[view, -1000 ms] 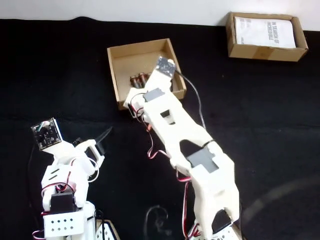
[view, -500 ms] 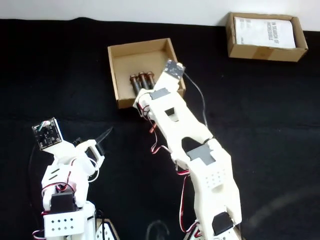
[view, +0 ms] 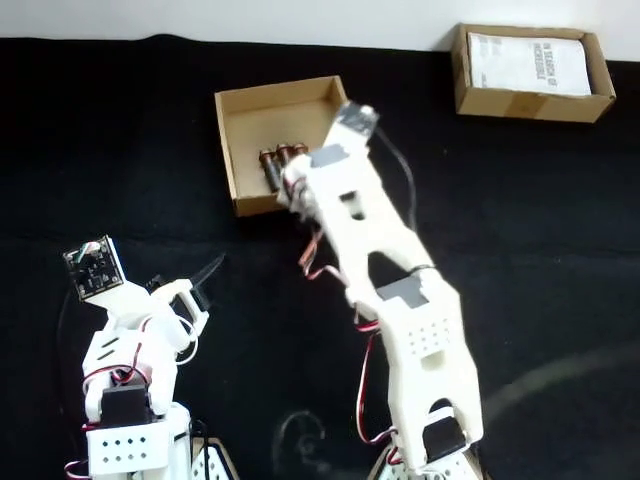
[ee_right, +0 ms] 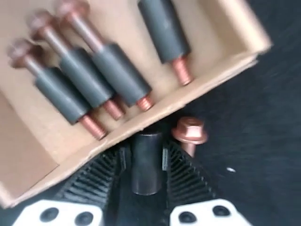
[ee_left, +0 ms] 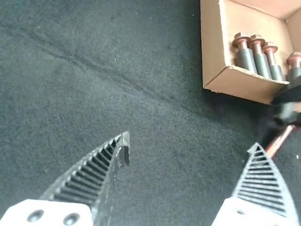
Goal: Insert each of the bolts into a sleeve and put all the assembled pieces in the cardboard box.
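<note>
The cardboard box [view: 228, 140] stands at the back centre of the black cloth. Three assembled bolt-and-sleeve pieces [ee_right: 89, 70] lie side by side in it, with one more [ee_right: 164, 33] apart from them. My right gripper [ee_right: 146, 147] is shut on a dark sleeve [ee_right: 146, 172], just outside the box's near wall [ee_right: 178, 110]. A copper bolt [ee_right: 189, 131] shows right beside that sleeve; I cannot tell whether it rests on the cloth. My left gripper [ee_left: 190, 146] hangs open and holds nothing, well short of the box [ee_left: 235, 80], low at the left [view: 208, 282].
The right arm [view: 345, 200] stretches from the front edge up to the box's near right corner. A second cardboard box [view: 530, 100] with a white sheet stands at the back right. Bare black cloth lies left of and in front of the box.
The right arm has moved slightly to the right. The left arm has kept still.
</note>
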{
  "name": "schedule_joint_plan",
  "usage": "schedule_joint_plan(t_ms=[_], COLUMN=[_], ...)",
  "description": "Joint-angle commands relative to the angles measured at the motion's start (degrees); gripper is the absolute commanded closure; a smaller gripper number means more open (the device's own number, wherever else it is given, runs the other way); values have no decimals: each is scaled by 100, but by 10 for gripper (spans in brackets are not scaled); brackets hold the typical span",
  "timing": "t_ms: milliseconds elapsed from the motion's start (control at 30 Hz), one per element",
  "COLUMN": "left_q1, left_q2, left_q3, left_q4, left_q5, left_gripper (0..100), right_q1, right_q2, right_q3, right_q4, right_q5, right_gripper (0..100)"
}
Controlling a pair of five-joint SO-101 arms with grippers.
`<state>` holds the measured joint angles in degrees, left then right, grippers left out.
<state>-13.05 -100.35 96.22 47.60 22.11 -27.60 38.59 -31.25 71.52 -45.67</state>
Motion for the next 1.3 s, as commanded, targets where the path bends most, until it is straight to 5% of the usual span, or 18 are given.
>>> schedule_joint_plan(t_ms=[0, 200, 433, 1267], left_q1=[22, -4, 4, 22], left_q2=[-84, -66, -66, -110], left_q3=[101, 101, 101, 101], left_q4=[-9, -18, -18, 1064], left_q5=[-26, -18, -18, -35], left_gripper=[628, 629, 629, 629], right_q1=[505, 875, 1042, 2378], right_q2=[-136, -136, -163, -5385], right_q3=[-1895, -4295, -7037, -6738], right_q4=[743, 2053, 2941, 2941], right_q5=[369, 993, 2576, 4448], right_gripper=[992, 992, 992, 992])
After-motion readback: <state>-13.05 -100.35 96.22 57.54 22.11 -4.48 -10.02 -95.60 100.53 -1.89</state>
